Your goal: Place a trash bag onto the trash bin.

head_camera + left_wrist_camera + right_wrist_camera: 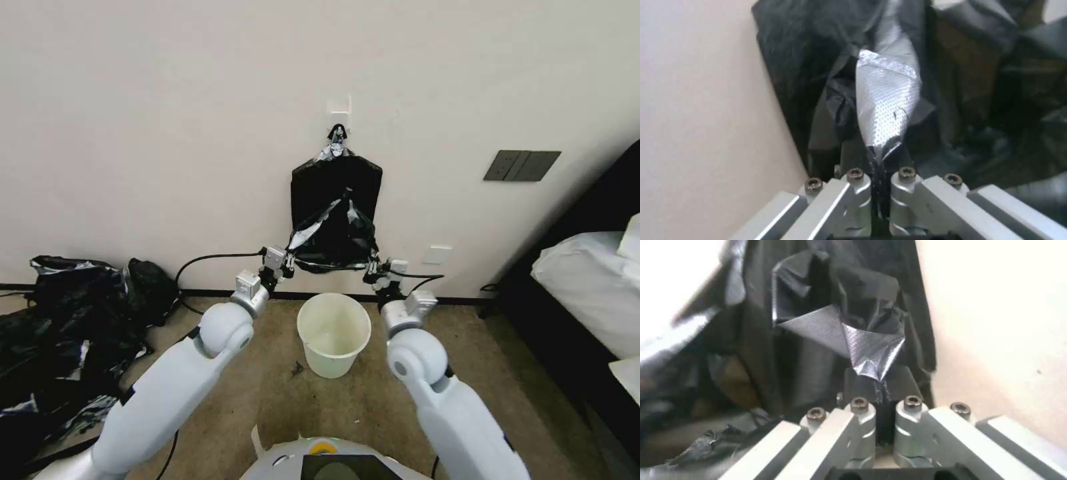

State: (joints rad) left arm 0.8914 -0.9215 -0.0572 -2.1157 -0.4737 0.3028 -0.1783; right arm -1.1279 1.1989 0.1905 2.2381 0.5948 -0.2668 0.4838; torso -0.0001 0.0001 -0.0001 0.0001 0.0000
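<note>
1. The left gripper (pixel 288 259) sits just left of the frame's centre, close to the wall, its jaws pinched tight on the lower left edge of the trash bag (pixel 331 243). In the left wrist view the fingers (pixel 849 160) close on a twisted, shiny fold of the plastic (pixel 887 110).
2. The right gripper (pixel 371 268) is just right of centre at about the same height, likewise clamped on the bag's lower right edge; the right wrist view shows a crumpled silver-grey corner of plastic (pixel 862 346) caught between its fingers (pixel 902 383).
3. Between the two grippers the bag's bottom edge is stretched into a taut, slightly sagging line, and the plastic rises from it in a wrinkled black triangle (grey glints on the left side).
4. Behind it, flat against the wall, hangs a black shield-shaped bundle (pixel 320 180) from a small white hook (pixel 339 107) in the upper middle of the frame.
5. The trash bin (pixel 333 333) stands upright on the brown carpet (pixel 267 393), directly below the stretched bag and apart from it, mouth open.
6. Both white arms reach up from the bottom of the frame on either side of the bin.
7. At the left edge lies a heap of black plastic sheeting (pixel 60 333); a grey switch plate (pixel 521 165) is on the wall at the right, with white bedding (pixel 587 280) below it.
</note>
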